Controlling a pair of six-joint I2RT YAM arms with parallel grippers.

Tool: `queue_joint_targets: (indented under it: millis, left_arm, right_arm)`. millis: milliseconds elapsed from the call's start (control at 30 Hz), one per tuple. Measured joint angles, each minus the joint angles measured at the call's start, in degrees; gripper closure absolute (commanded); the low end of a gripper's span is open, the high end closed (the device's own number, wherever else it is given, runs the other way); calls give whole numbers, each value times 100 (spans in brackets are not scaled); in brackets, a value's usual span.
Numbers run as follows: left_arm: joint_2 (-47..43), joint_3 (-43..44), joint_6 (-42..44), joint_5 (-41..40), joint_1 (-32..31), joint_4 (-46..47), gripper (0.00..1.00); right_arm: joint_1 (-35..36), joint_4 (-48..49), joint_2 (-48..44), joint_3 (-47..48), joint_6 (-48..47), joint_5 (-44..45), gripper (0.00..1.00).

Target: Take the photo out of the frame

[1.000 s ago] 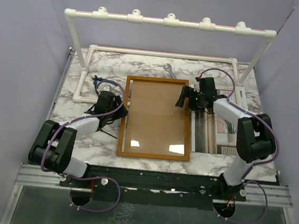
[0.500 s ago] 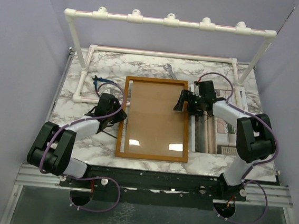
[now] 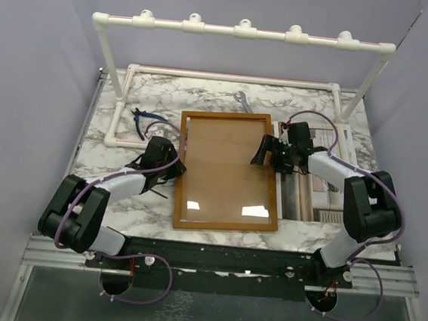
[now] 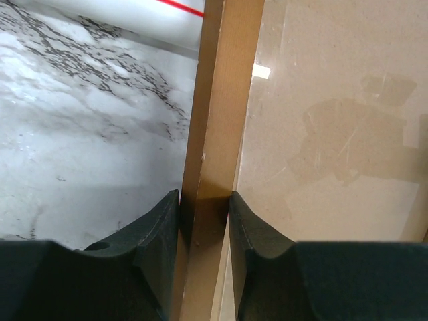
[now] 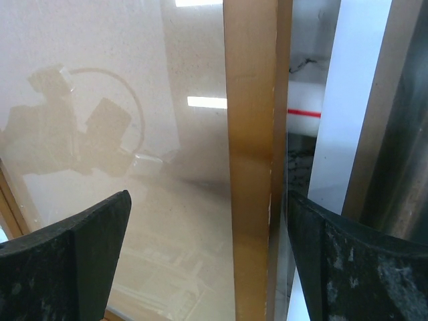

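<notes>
At the left tool (image 4: 204,217), two dark fingers pinch the left rail of the frame (image 3: 228,173), one on each side and touching the wood. The right tool (image 5: 208,207) gapes wide astride the opposite rail, gripping nothing. The frame stretches between them over the marble surface (image 3: 205,99). Just outside the right tool lies the photo (image 3: 307,196), on the surface beside the frame.
</notes>
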Motion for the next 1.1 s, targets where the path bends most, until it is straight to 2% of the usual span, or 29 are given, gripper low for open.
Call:
queue_joint_targets:
  millis: [467, 700, 800, 900, 1000, 1100]
  left_arm:
    - [9, 184, 44, -348, -142, -264, 67]
    - [81, 490, 225, -590, -142, -492, 64]
    - [227, 584, 278, -634, -140, -503, 60]
    - [323, 605, 291, -673, -140, -507, 52]
    - [345, 605, 295, -708, -142, -498, 51]
    - [345, 605, 295, -713, -142, -479, 55]
  right_arm:
    - [229, 216, -155, -365, 380, -44, 1]
    - [289, 457, -234, -595, 678, -20, 14]
    - [289, 542, -238, -667, 765, 4, 17]
    - [291, 590, -243, -702, 809, 24, 24]
    - [293, 629, -243, -748, 846, 28, 26]
    - [302, 684, -243, -774, 855, 28, 27]
